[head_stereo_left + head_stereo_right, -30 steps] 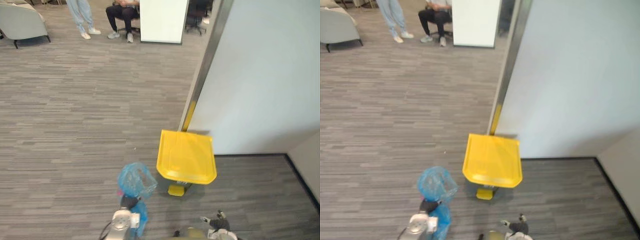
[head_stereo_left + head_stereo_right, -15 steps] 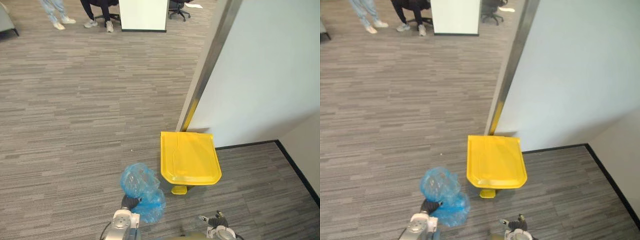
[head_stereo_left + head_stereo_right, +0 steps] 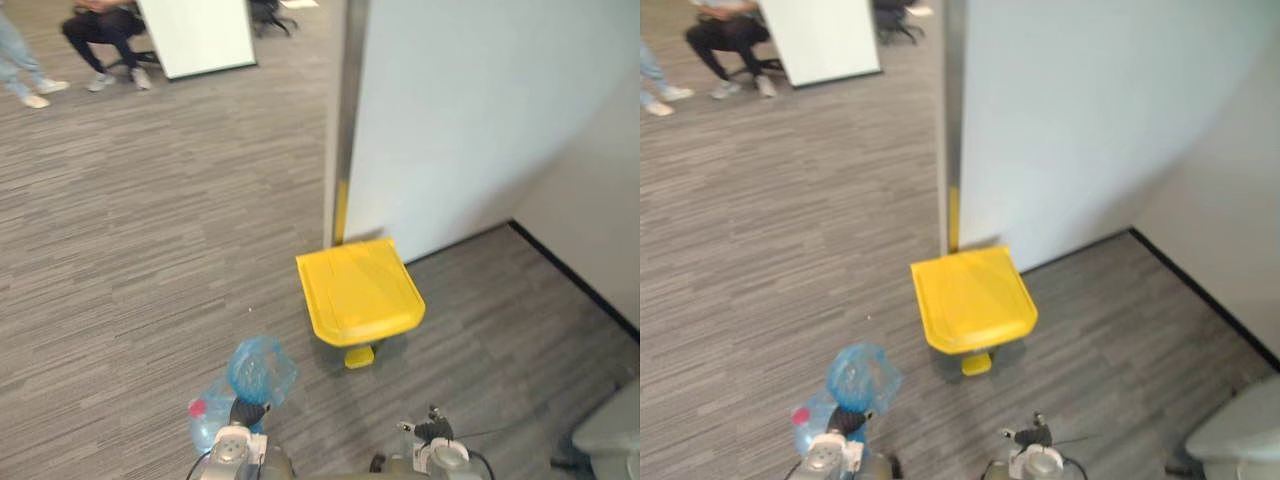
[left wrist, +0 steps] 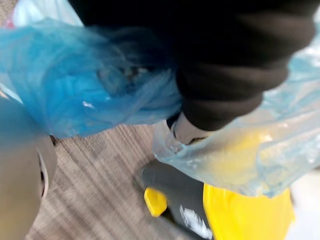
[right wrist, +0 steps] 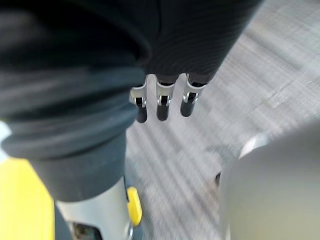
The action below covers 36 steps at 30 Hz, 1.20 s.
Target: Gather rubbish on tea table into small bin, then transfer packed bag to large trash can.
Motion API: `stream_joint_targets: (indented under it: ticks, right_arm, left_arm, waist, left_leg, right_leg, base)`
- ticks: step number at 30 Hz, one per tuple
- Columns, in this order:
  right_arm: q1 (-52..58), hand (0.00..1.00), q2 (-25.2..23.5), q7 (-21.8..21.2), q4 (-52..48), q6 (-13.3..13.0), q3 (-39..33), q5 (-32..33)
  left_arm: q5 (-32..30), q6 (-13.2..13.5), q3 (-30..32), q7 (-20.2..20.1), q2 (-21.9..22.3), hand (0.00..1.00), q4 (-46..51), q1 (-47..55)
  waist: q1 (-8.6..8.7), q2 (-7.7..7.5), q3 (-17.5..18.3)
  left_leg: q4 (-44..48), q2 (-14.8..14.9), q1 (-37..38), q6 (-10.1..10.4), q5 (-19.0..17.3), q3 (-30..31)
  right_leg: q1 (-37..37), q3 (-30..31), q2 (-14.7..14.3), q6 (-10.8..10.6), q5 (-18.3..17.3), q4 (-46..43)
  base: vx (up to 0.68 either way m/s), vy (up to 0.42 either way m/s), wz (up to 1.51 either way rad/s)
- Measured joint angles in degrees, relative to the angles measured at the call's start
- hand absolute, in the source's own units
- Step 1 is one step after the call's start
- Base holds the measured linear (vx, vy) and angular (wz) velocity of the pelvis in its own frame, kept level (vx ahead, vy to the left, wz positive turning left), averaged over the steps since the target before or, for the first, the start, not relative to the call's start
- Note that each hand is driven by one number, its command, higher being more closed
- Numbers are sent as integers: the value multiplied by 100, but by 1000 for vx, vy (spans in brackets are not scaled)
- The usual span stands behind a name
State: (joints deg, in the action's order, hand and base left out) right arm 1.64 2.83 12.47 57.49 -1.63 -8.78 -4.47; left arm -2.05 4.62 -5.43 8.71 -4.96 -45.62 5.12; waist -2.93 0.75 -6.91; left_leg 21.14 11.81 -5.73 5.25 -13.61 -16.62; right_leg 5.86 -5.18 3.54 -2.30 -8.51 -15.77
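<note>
Grey carpet floor (image 3: 150, 250), one yellow-lidded bin (image 3: 358, 290), one blue bag (image 3: 258, 370)

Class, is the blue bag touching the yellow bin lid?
Apart. The right eye view shows carpet between the blue bag and the yellow bin lid.

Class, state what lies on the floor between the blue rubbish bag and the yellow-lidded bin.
Just bare grey carpet lies between the blue bag and the yellow-lidded bin, as the left eye view shows.
</note>
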Motion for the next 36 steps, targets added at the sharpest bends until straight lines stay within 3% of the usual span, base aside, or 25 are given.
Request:
stream_joint_targets:
  ticks: [4,8,16,18,19,20,21,22,23,24,26,28,30,31,32,33,34,35,36]
  right_arm:
    - [70,0,-7,41,-26,-7,-131,67]
    - [101,0,-7,64,8,-5,-232,62]
    - [52,0,-39,59,88,-4,-298,37]
    - [-23,0,-44,53,83,-6,-370,19]
    - [12,0,-42,49,84,-5,-402,18]
    - [-14,0,-19,40,52,-9,-459,27]
    - [-19,0,-20,26,-24,-6,-461,30]
    - [-64,0,-12,0,-90,-19,-480,40]
    - [-66,0,-10,-2,-97,-19,-484,41]
    - [-65,0,3,-10,-265,-22,-599,42]
    - [-67,0,-15,-6,-471,-46,-686,48]
    - [-56,0,-26,12,-642,-60,-690,52]
    - [-20,0,-43,64,-724,-57,-692,60]
    - [54,0,-41,112,-708,-7,-699,61]
    - [122,0,-43,120,-689,30,-737,60]
    - [162,0,-51,121,-696,71,-837,55]
    - [156,0,-35,118,-714,76,-863,41]
    - [152,0,-24,114,-717,93,-887,28]
    - [100,0,6,118,-712,100,-930,0]
  left_arm:
    - [3,0,-17,-19,24,100,-7,-17]
    - [2,3,-17,-21,23,100,-22,0]
    - [-2,5,-10,-25,25,100,-247,15]
    - [-2,0,-27,-33,27,100,-235,22]
    - [-2,1,-34,-36,29,100,-228,26]
    - [-2,3,-42,-35,21,100,-218,22]
    - [-2,2,-60,-28,-11,100,-221,34]
    - [-1,1,-56,-14,-70,100,-179,34]
    - [-1,1,-55,-13,-71,100,-176,34]
    - [-1,-5,-35,-11,-42,100,-137,48]
    - [1,-7,9,5,-41,100,-9,120]
    - [2,-7,-2,3,-29,100,29,31]
    - [1,-5,-15,2,-6,100,57,-103]
    - [-4,-3,-24,0,1,100,67,-223]
    - [-5,0,-32,-1,35,100,68,-294]
    - [-5,8,-12,3,75,100,170,-354]
    - [-5,13,-3,3,81,100,199,-398]
    - [-7,12,4,1,97,100,193,-519]
    - [-14,13,143,-21,149,100,185,-581]
  waist:
    - [108,-49,-2]
    - [136,30,6]
    - [131,42,-11]
    - [155,-97,-94]
    - [182,-114,-113]
    - [229,-122,-169]
    - [230,-187,-209]
    - [239,-256,-288]
    - [238,-257,-295]
    - [241,-153,-419]
    - [226,-185,-480]
    - [248,-214,-543]
    - [272,-235,-628]
    - [288,-278,-667]
    - [301,-251,-675]
    - [207,-219,-665]
    - [133,-166,-676]
    - [26,-26,-779]
    - [-5,49,-862]
  left_leg:
    - [-28,27,128,107,96,2]
    - [-234,-55,338,87,160,62]
    - [-415,-188,365,30,172,63]
    - [-159,-427,262,-256,-136,41]
    - [-114,-488,270,-310,-188,76]
    - [31,-570,279,-273,-359,169]
    - [183,-648,308,-320,-493,191]
    - [423,-735,491,-399,-717,203]
    - [435,-735,509,-407,-729,205]
    - [578,-702,728,-472,-845,209]
    - [720,-679,1046,-559,-1111,150]
    - [802,-673,1231,-577,-1332,139]
    - [816,-677,1374,-532,-1459,199]
    - [842,-710,1451,-484,-1518,275]
    - [917,-694,1507,-456,-1559,357]
    - [978,-664,1547,-332,-1653,398]
    - [1073,-584,1540,-243,-1763,400]
    - [1446,-364,1494,-103,-1965,403]
    - [1791,-333,1420,-53,-1887,487]
  right_leg:
    - [-70,43,-48,20,23,28]
    - [-386,-46,-16,-37,115,372]
    - [-434,-29,77,-130,209,621]
    - [-126,-15,404,-422,-313,-167]
    - [-86,-12,465,-459,-339,-368]
    - [219,74,622,-625,-445,-1298]
    - [512,134,755,-618,-389,-2058]
    - [1096,271,937,-367,204,-3408]
    - [1129,274,952,-366,272,-3485]
    - [1525,269,1044,-330,1120,-4283]
    - [2069,172,985,-213,843,-5179]
    - [2555,-156,846,-129,542,-5364]
    - [2727,-598,711,-203,459,-4709]
    - [2648,-931,695,-227,464,-3792]
    - [2347,-1032,677,-217,537,-3392]
    - [1985,-1121,500,-168,505,-2527]
    - [1915,-1186,383,-27,529,-2220]
    - [1595,-1336,181,642,284,-1900]
    - [1601,-1346,181,1027,34,-2168]
  base:
    - [14,-13,-5]
    - [10,20,15]
    - [43,30,0]
    - [57,127,5]
    - [87,115,20]
    - [29,99,17]
    - [121,211,21]
    - [86,168,14]
    - [196,175,12]
    - [176,132,-2]
    - [226,152,-10]
    - [217,45,5]
    - [249,10,31]
    - [360,-31,58]
    - [530,-76,47]
    - [512,-95,12]
    - [504,-96,-28]
    - [451,-77,-23]
    - [413,-66,-11]
